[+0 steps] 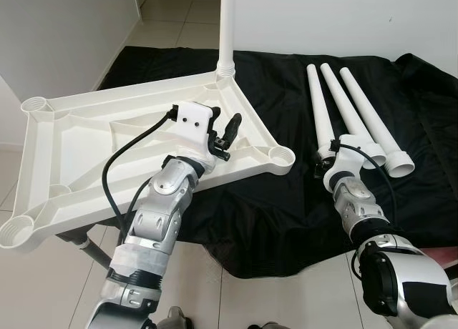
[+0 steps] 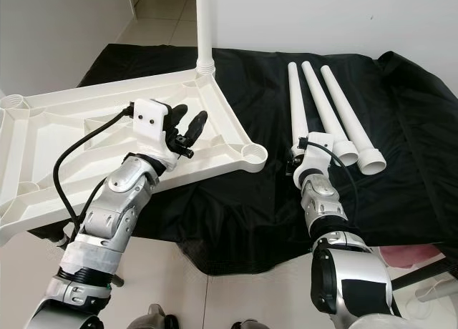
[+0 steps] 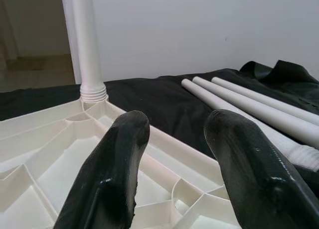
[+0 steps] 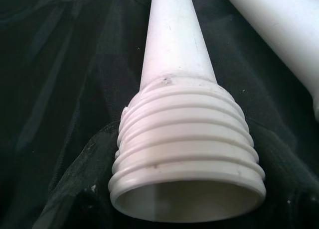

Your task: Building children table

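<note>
My left end effector (image 1: 227, 134) spread over upturned tabletop (image 1: 64, 139); right end effector (image 2: 300, 151) at nearest leg (image 2: 297, 104), grip unclear.

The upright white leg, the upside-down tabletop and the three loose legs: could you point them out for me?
upright leg (image 1: 227, 28), left eye view, on its shaft above the corner socket.
tabletop (image 1: 64, 136), left eye view, on a ribbed panel of its underside.
loose legs (image 1: 353, 111), left eye view, on the middle leg's shaft.

Bright, even indoor light; soft shadows; sharp eye views; slight near-field blur in both wrist views
</note>
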